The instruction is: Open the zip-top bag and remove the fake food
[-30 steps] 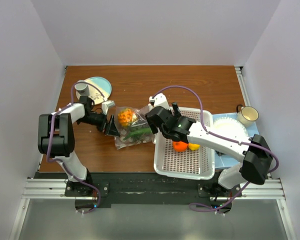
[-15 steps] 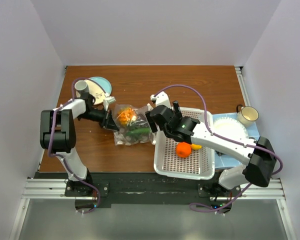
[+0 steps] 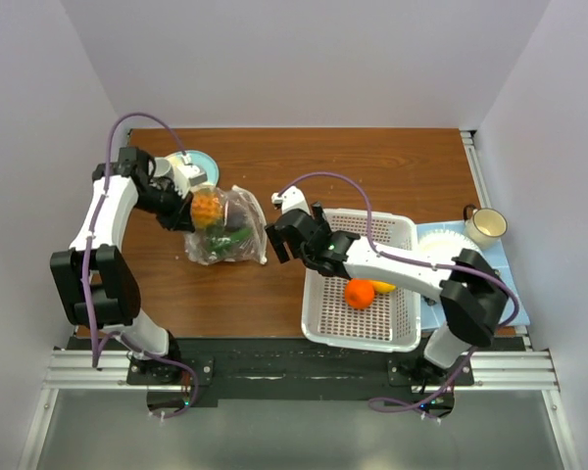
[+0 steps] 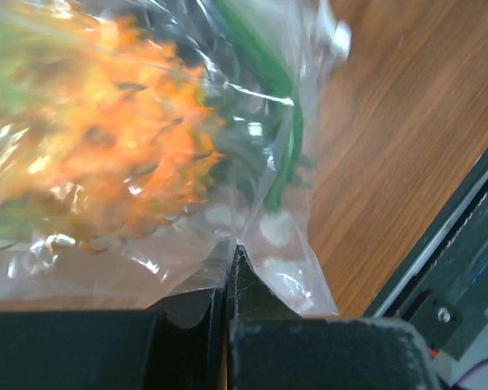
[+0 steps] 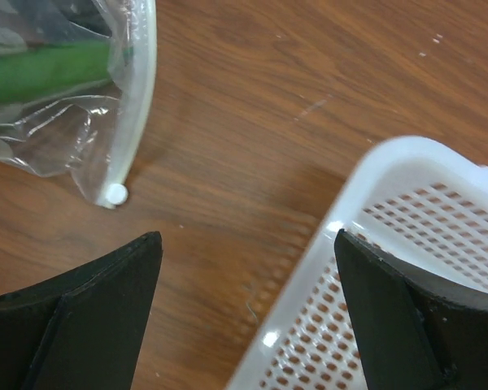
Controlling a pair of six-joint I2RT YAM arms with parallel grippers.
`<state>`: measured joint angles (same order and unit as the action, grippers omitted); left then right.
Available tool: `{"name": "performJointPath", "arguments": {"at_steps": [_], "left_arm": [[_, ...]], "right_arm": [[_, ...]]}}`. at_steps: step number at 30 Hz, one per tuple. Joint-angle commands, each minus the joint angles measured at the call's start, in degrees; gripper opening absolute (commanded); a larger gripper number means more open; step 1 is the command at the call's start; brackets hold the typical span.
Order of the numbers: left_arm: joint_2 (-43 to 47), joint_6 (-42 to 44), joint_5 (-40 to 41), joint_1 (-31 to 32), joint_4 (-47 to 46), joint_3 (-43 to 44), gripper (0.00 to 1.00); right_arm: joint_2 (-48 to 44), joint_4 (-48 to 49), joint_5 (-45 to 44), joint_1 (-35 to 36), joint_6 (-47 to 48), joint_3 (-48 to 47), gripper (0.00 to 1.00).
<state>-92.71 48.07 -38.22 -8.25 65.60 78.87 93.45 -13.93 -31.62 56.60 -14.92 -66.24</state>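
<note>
Pinched tight, the left gripper (image 3: 183, 210) has both fingers pressed together on a fold of clear plastic at the left end of the zip-top bag (image 3: 230, 230), the end away from the zip. From where I stand that looks like an anchor hold. It lifts the bag's left end off the table (image 3: 372, 166), left of centre, so the other arm has something to pull against, or it could tip the contents toward the mouth. Some of the fake food (image 4: 122, 138) shows through the plastic: a knobbly orange piece (image 3: 208, 208) bunched up near the pinch, and a green piece (image 3: 231, 238) lying lower, pointing toward the zip edge (image 5: 141, 89). Whether that edge is parted or sealed I cannot tell; its white end stop rests on the wood.

The right gripper (image 3: 270, 242) hangs just beside the bag's right side, fingers spread wide with only bare wood between them. It faces the zip edge without touching it. I take it as lined up to reach for the mouth, or for the green piece just inside. Right next to it sits the white basket (image 3: 358, 340), handy as a drop-off. A round orange (image 3: 359, 293) and a yellow lemon (image 3: 381, 287) lie in it touching each other, so part of the job looks done and part is not
</note>
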Motion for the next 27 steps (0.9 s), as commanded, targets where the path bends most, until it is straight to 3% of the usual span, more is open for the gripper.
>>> {"name": "performJointPath", "arguments": {"at_steps": [1,8,17,20,21,23,27], "left_arm": [[1.4,3.8,8.6,-0.1,-3.1,-9.2,0.00],[0.3,8.5,20.4,-4.2,-10.3,-17.4,0.00],[0.3,10.7,23.5,-7.5,-13.3,-19.5,0.00],[0.0,10.2,22.9,-7.5,-13.7,-18.6,0.00],[-0.3,10.0,22.8,-7.5,-13.8,-18.3,0.00],[-1.0,9.4,22.5,-7.4,-14.2,-17.4,0.00],[-2.7,8.5,21.5,-7.4,-14.9,-15.2,0.00]], "right_arm": [[5.5,7.8,2.1,0.0,2.7,-3.4,0.90],[14.4,10.7,1.2,-1.8,5.3,-11.6,0.89],[20.5,11.1,5.8,-4.3,6.1,-21.3,0.88],[17.4,15.8,14.8,-4.0,6.7,-16.1,0.89],[14.2,21.1,23.4,-4.0,8.5,-10.5,0.90],[11.1,24.6,28.9,-3.5,9.8,-3.7,0.91],[8.7,23.2,36.4,-3.1,11.7,-1.1,0.86]]}}
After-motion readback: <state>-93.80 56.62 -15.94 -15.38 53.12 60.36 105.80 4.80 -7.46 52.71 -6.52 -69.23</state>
